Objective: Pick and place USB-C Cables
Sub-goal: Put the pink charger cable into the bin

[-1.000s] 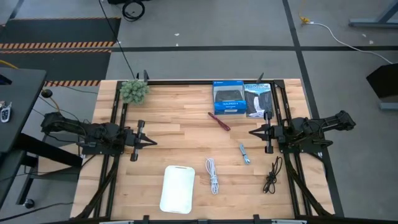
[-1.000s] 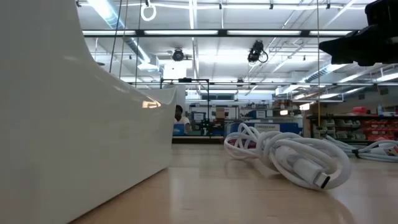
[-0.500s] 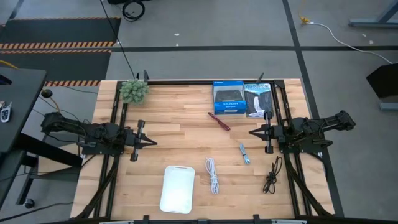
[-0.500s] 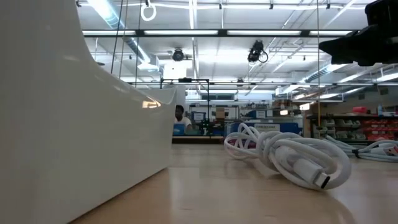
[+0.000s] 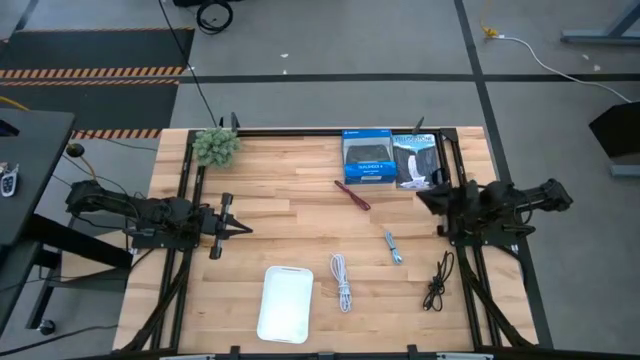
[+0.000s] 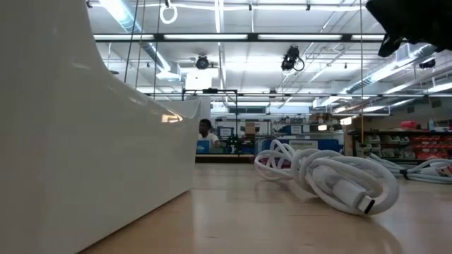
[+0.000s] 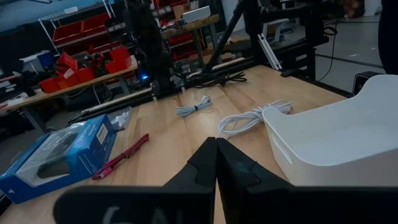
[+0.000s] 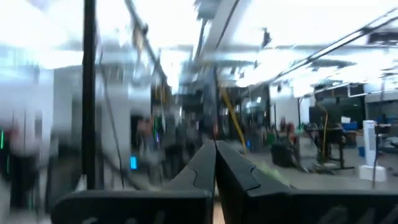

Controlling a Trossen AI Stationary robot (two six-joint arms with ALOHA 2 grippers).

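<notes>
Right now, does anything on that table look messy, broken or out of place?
Nothing looks broken or spilled. Four cables lie loose on the wood, none in the white tray: the dark red cable, the white cable, the pale blue-grey cable and the black cable. The left tool and right tool hold nothing.

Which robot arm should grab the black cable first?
Probably the right arm. Its pincer sits on the same side of the table as the black cable. The left pincer waits across the table, beyond the white tray.
</notes>
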